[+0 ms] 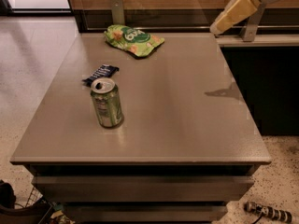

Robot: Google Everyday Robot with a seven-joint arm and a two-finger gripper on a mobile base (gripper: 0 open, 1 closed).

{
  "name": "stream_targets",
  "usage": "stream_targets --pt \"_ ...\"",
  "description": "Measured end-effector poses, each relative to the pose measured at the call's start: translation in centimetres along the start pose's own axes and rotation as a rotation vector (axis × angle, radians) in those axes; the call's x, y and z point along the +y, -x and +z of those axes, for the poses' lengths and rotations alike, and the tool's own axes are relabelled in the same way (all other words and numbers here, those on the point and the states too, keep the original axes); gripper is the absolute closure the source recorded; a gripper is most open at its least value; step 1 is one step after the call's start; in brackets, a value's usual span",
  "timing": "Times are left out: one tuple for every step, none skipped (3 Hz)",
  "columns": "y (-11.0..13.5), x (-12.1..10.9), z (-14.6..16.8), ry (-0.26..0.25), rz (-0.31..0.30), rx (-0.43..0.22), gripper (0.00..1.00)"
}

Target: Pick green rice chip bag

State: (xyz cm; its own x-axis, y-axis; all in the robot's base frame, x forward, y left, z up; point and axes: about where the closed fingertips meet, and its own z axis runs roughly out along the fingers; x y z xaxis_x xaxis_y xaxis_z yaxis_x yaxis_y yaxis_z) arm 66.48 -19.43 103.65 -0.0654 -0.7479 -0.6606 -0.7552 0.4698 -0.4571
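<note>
The green rice chip bag [133,39] lies flat at the far edge of the grey table [177,125], left of centre. It is light green with a dark green oval logo and orange-pink spots. My gripper [223,22] hangs in the air at the upper right, above the table's far right corner. It is well to the right of the bag, touches nothing and holds nothing.
A green drink can [107,102] stands upright on the left half of the table. A small dark blue wrapper [100,73] lies just behind it. A wooden wall with metal brackets [117,10] runs behind the table. A dark cabinet [266,87] stands to the right.
</note>
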Motion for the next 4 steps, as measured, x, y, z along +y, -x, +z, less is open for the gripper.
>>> stream_targets --pt "2.3 -1.2 5.3 0.048 0.084 -0.172 0.00" --pt "4.0 -1.1 8.8 0.095 0.146 -0.267 0.00" --pt "4.0 -1.1 8.8 0.096 0.146 -0.267 0.00" --pt "5.9 2.4 16.7 0.145 0.069 -0.160 0.00"
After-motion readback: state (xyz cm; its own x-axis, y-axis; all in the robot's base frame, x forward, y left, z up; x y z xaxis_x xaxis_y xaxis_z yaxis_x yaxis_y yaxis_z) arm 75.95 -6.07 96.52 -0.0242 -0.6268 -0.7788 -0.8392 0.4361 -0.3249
